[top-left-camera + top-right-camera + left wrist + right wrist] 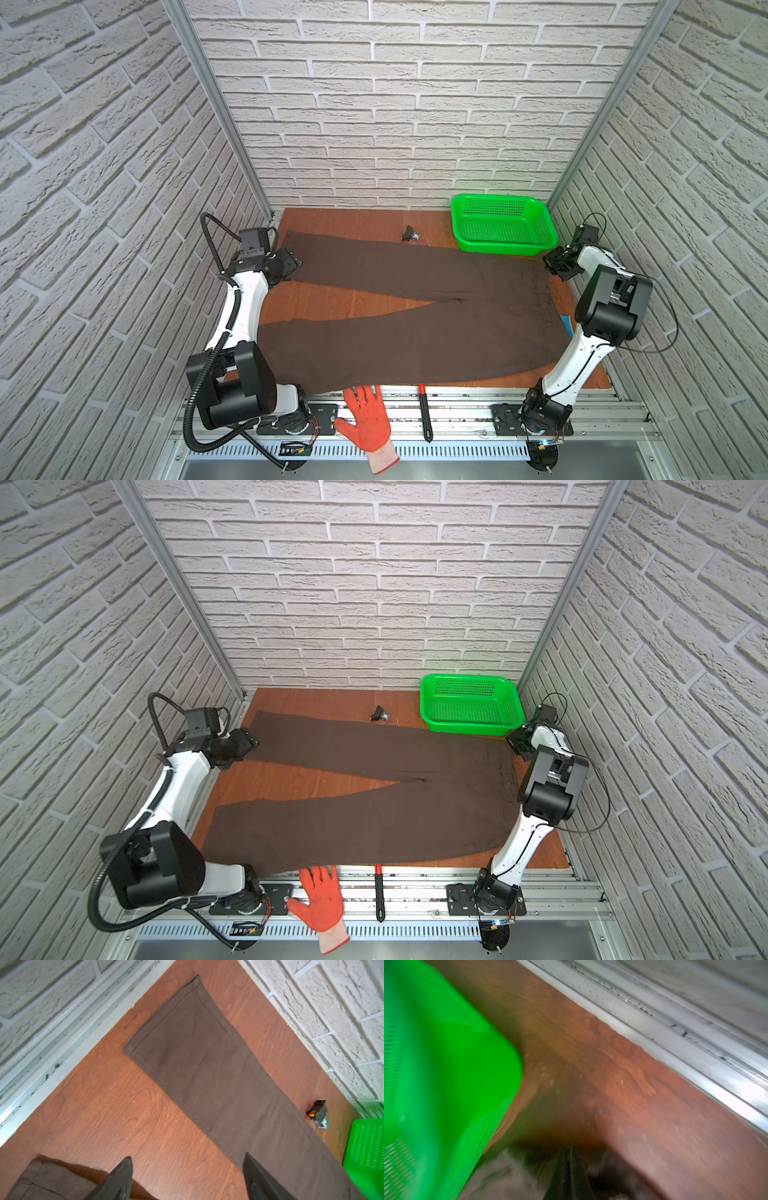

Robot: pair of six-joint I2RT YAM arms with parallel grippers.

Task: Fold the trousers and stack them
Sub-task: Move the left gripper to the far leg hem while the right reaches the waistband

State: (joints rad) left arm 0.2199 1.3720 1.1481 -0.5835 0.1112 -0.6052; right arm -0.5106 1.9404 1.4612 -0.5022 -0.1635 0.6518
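From where I sit, the job has barely begun. The trousers (415,332) lie spread open and flat on the surface (332,299), with the waistband at 3 o'clock and both legs running toward 9 o'clock in a shallow V. I see no fold anywhere. The near leg's lower edge hangs over the surface's 6 o'clock rim, just above the orange glove (368,419). My left gripper (188,1158) is released, jaws wide, hovering over the bare wood between the two leg hems at about 10 o'clock and holding nothing. My right gripper (568,1153) is clenched at the far waistband corner, around 2 o'clock, just beside the green basket (498,246). That wrist view is smeared, so I cannot tell whether cloth is actually pinched between the jaws. By my reckoning, everything is left to do: laying one leg over the other, folding along the length, and then placing the bundle as a stack.
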